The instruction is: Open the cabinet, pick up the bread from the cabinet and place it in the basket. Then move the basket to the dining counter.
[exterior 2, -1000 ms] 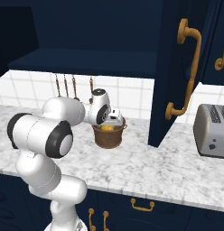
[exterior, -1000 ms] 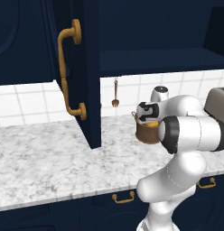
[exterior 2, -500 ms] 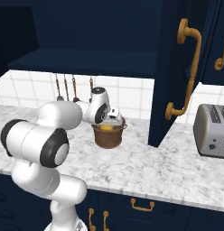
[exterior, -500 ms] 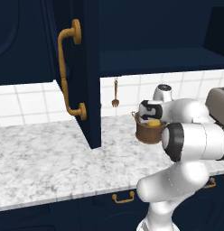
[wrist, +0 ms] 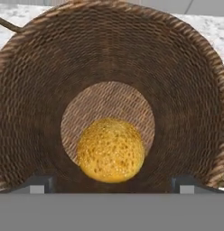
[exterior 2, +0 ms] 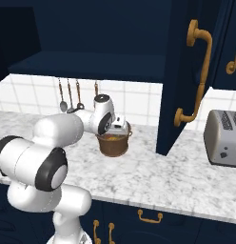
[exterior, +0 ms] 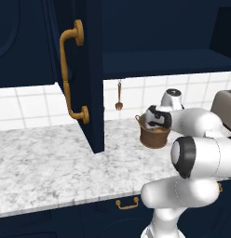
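Observation:
The brown basket (exterior: 154,135) stands on the marble counter under the open navy cabinet (exterior: 91,69), whose door (exterior 2: 176,71) hangs outward. The round golden bread (wrist: 111,150) lies on the basket's woven bottom (wrist: 86,108). My gripper (exterior: 157,119) hovers just over the basket's mouth, pointing down into it. It is open, with a fingertip (wrist: 39,182) at each side of the bread and nothing between them. The dining counter is out of view.
A silver toaster (exterior 2: 227,138) sits on the counter (exterior: 52,162) to the right of the open door. Utensils (exterior 2: 70,95) hang on the tiled wall behind the basket. Drawers with brass pulls (exterior: 126,203) run below the counter edge.
The arm's elbow has swung lower and outward while the hand stays over the basket. The basket has not moved, but the bread has dropped down into it.

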